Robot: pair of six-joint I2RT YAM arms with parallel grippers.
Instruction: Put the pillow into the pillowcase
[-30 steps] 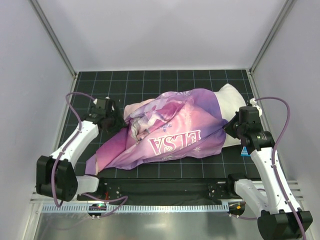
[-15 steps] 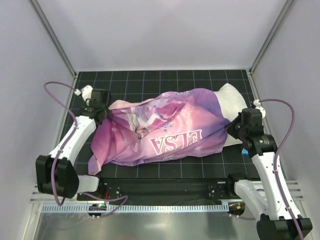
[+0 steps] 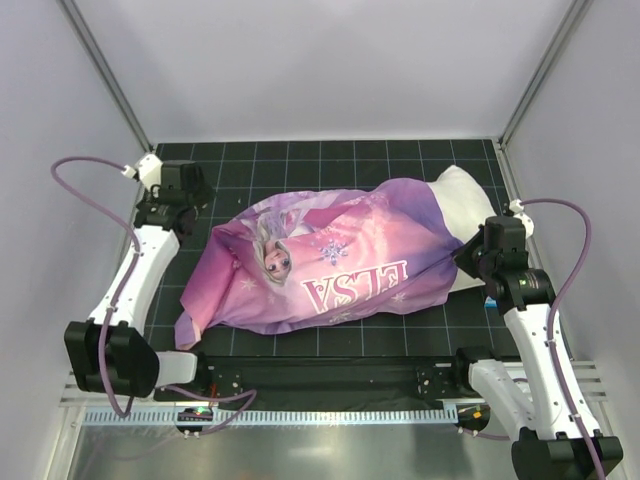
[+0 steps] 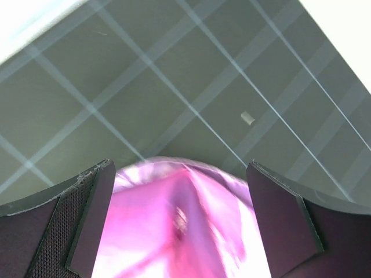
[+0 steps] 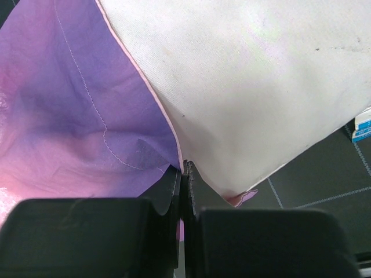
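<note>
The pink-and-purple pillowcase lies spread over the pillow, princess face up. The pillow shows as a white end sticking out of the case's mouth at the right. My left gripper hovers off the case's far-left corner. In the left wrist view it is wide open, with blurred pink pillowcase below it and nothing gripped. My right gripper sits at the case's mouth. In the right wrist view it is shut on the pillowcase hem, right beside the white pillow.
Everything rests on a black gridded mat inside white walls. A small blue-and-white tag lies by the right arm, seen also as a blue-and-white tag in the right wrist view. A tiny pale scrap lies on the mat.
My left gripper pulled the case's left end outward, then let go, opened and drew back to the far left. The case now lies flatter. The right gripper barely moved.
</note>
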